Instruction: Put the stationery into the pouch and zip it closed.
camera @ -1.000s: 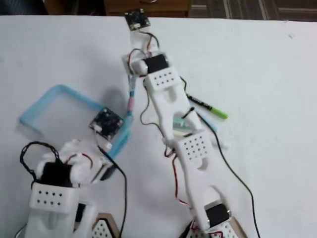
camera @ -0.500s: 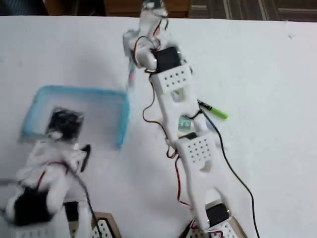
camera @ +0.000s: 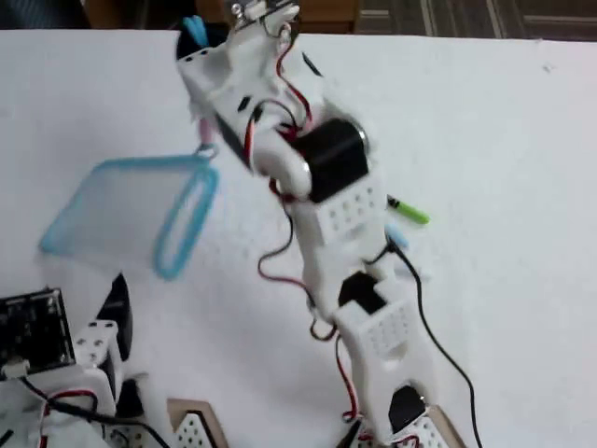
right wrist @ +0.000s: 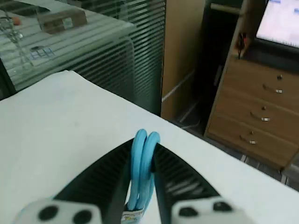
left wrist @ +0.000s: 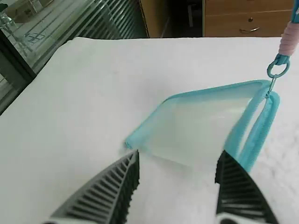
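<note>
Right end effector (right wrist: 142, 147): closed tight on a bright blue cord loop (right wrist: 141, 172), which stands up between the two jaws. The arm is raised over the far edge of the worktop (camera: 504, 140).

Cord and pull: the loop runs down from that end effector through a pink sleeve (left wrist: 289, 39) to a blue zipper ring (left wrist: 274, 71) at the pouch's corner. The line looks taut, so the grip probably serves to carry the pouch, not to work the zip by its pull.

Pouch (left wrist: 201, 126): translucent with blue trim, below and nearer than the right end effector, directly in front of the left one. The end by the ring shows a doubled blue edge with a gap, so I judge the mouth open. Nothing shows through its wall.

Left end effector (left wrist: 177, 172): jaws spread wide, holding nothing. It hovers low, just short of the pouch's near edge, with its corners outside the jaw tips. It appears placed to take hold of the pouch.

Stationery: a green-tipped marker (camera: 409, 212) and a pale blue pen (camera: 395, 233) lie on the worktop beside the right arm's forearm. Both are well behind its end effector and apart from the pouch.

Task stage: filling not yet begun, judging by the loose pens.

Risk: with the pouch unpinned, it may swing on the cord.
</note>
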